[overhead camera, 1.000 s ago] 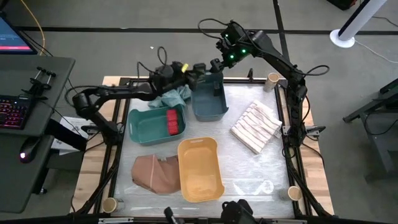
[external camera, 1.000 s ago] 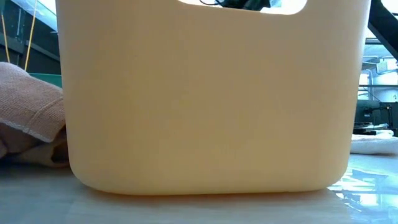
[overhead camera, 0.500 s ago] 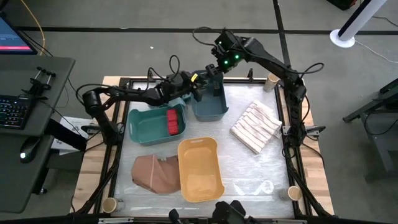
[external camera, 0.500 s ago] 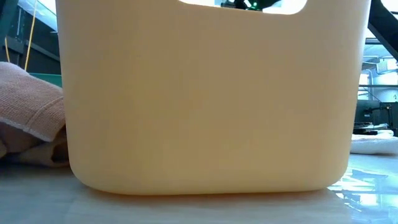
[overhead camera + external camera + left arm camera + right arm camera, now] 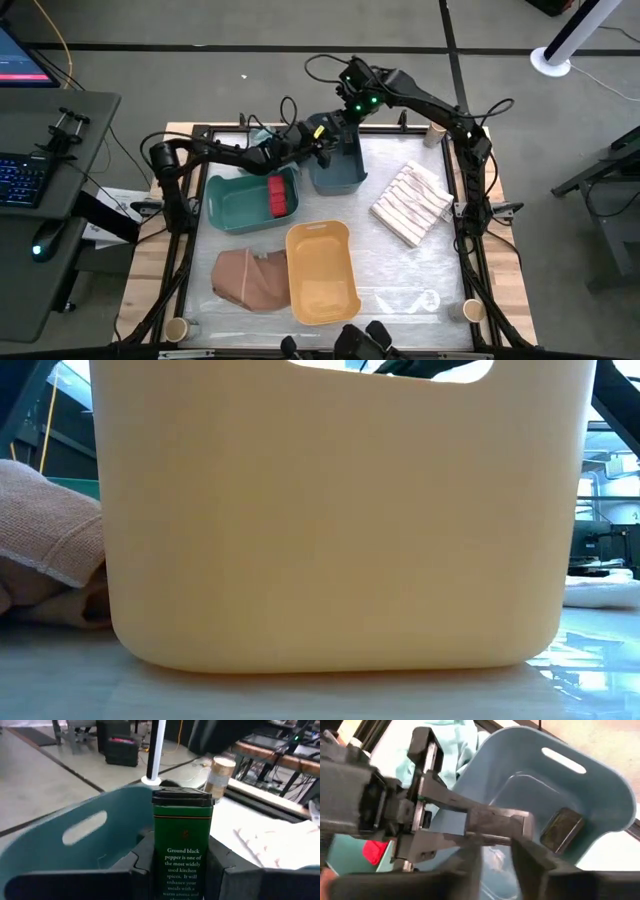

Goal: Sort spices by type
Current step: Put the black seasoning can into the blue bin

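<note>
Smooth matt plastic blue bin, glossy printed pepper tin

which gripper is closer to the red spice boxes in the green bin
Left. The left gripper, holding a green pepper tin, sits by the blue bin, just past the red boxes. The right gripper is farther off, above the blue bin's far side.
</note>
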Controlling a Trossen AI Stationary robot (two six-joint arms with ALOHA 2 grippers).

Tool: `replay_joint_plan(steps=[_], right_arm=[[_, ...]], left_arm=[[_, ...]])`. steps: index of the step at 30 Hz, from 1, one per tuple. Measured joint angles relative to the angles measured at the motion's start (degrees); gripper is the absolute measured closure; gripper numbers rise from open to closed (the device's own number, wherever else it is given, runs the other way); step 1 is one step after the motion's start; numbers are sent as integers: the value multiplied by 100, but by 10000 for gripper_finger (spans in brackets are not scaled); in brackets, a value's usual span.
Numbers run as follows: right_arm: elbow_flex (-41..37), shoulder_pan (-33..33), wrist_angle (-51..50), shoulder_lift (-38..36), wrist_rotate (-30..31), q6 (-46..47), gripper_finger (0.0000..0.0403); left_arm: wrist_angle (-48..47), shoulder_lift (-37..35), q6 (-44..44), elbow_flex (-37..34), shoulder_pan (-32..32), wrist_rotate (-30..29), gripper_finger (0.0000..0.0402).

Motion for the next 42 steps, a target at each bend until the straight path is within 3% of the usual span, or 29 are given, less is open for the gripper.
replay_joint_plan(steps=[4,22,42], right_arm=[[-120,4,142,0,80,-44,391],[-1557,83,1528,-17,127,677,401],[-1648,11,1608,-258,47,329,402]], left_arm=[[200,154,86,-2,-2,-26,325],[-195,305,646,-15,9,-65,279],[-227,138,834,-7,19,-11,278]])
